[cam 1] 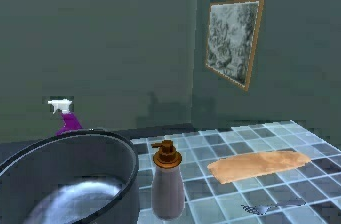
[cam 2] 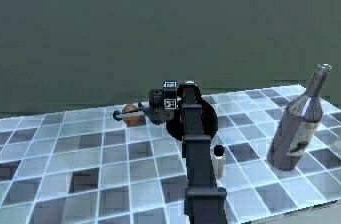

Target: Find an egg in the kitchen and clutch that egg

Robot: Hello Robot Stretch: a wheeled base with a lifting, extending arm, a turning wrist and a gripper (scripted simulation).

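Hand (cam 2: 124, 116) at a small brown blob (cam 2: 132, 109) on the tiled counter (cam 2: 68, 150); grip and hold cannot be told.

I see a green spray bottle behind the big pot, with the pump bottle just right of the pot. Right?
Not quite. The forward view shows the spray bottle behind the pot is purple with a white head, not green. The pump bottle does stand just right of the pot.
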